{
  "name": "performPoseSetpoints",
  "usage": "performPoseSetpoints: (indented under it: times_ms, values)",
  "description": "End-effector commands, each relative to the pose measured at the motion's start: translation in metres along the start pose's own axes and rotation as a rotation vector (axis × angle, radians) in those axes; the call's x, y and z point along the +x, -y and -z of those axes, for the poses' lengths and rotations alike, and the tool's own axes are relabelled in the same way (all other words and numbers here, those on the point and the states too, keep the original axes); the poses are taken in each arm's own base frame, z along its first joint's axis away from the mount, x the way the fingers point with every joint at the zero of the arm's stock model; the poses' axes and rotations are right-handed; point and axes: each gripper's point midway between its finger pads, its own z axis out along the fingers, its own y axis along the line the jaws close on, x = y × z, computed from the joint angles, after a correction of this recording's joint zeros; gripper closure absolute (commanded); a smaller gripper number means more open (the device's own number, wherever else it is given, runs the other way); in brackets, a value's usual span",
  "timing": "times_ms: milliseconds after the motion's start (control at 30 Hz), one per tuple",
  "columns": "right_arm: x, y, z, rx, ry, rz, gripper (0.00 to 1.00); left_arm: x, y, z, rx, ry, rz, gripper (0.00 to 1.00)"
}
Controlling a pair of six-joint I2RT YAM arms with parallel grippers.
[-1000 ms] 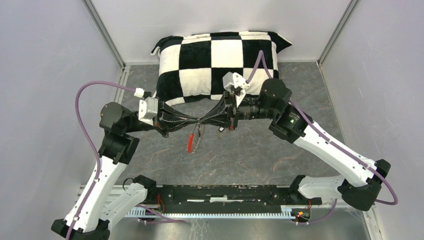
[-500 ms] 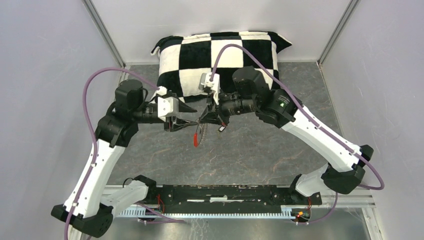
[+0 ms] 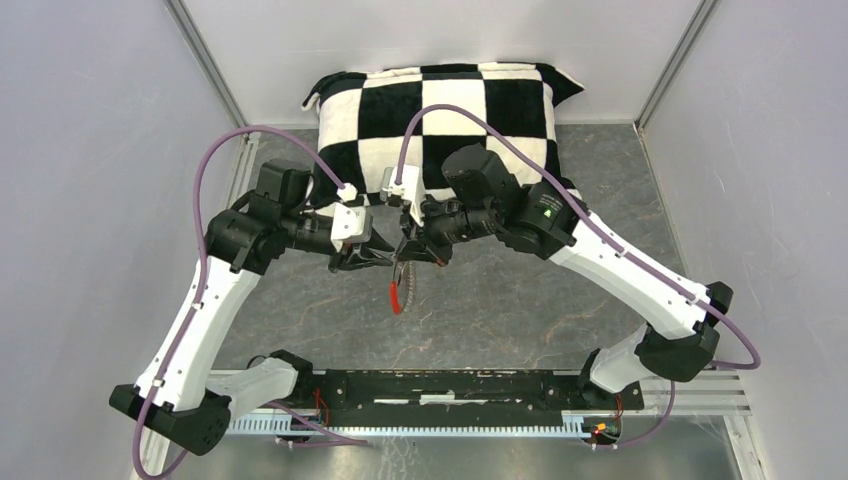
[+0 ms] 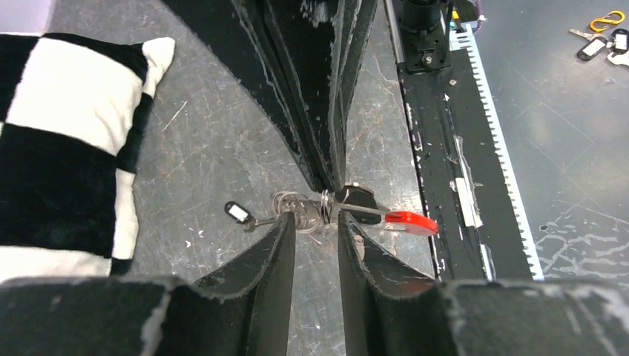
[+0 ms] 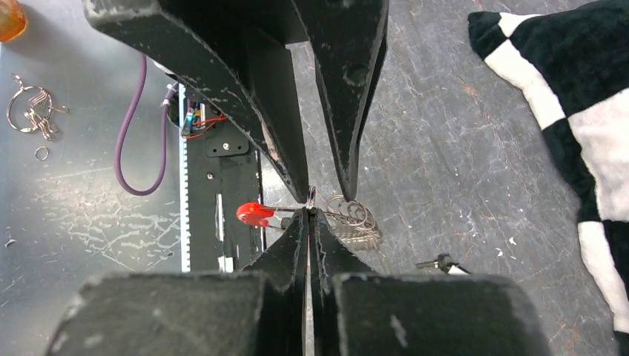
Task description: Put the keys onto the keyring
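currently, seemingly mid-threading: right gripper (image 5: 308, 213) pinched shut on the keyring (image 5: 350, 211); left gripper (image 4: 317, 222) part open astride its coil, gripping nothing; next likely needs a precise pinch

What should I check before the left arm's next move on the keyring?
1. Right gripper shut on the keyring, which hangs off the table: ok.
2. Left gripper jaws apart, straddling the ring's coil: ok.
3. Red sleeve clear of both grippers' fingers: ok.
4. One key on the ring: not ok; it lies on the table, apart from the ring.
5. Second key threaded on the ring: cannot tell; only a dark head shows beside the right fingertips.
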Motion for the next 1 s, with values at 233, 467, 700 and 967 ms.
performPoseSetpoints:
  times_ms: [233, 467, 700, 967]
  values:
    - [-0.021, -0.002, -0.002, 0.013, 0.037, 0.046, 0.99, -0.021, 0.014, 0.004, 0.048, 0.062, -0.09, 0.69]
    - [-0.022, -0.003, -0.004, 0.01, 0.036, 0.048, 1.0, -0.019, 0.015, 0.005, 0.041, 0.055, -0.118, 0.84]
    - [-0.028, -0.011, -0.009, -0.031, 0.053, 0.04, 0.99, -0.019, 0.009, 0.003, 0.019, 0.06, -0.167, 0.98]
    - [-0.053, -0.009, 0.015, 0.011, 0.203, 0.034, 0.78, -0.051, 0.005, 0.004, -0.059, 0.225, -0.099, 0.98]
